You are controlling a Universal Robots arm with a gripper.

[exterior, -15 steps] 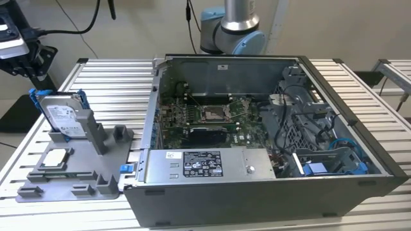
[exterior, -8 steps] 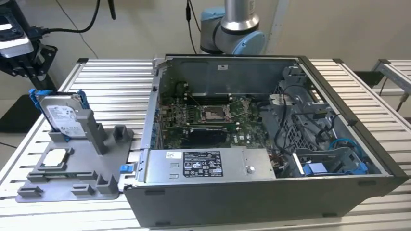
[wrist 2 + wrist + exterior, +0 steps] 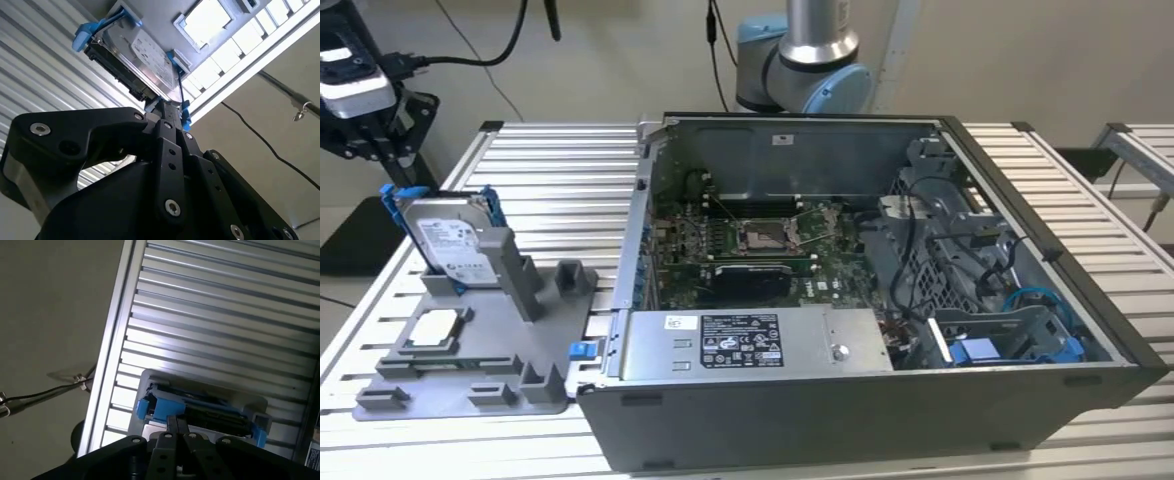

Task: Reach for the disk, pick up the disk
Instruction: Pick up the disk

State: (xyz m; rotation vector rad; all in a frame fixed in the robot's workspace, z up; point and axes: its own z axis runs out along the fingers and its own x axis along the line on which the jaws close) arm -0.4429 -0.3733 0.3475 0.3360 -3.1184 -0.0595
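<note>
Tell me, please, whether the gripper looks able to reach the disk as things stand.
Probably yes: the disk stands on edge in its grey holder with its top edge bare, and the gripper hovers close by, fingers shut.

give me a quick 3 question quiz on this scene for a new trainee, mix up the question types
1. True or false: the flat silver-grey hard drive in its bright blue plastic frame lies flat inside the open dark grey computer case.
2. Which item lies on the grey plastic fixture tray, nearer the camera than the drive in the exterior view? A) a small square silver chip B) a screwdriver C) a cooling fan
3. Short answer: is the black end effector holding the drive?

Key: 1 false, it stands upright in a slot of the tray, outside the case. 2 A. 3 no, it is above the drive and apart from it.
</note>
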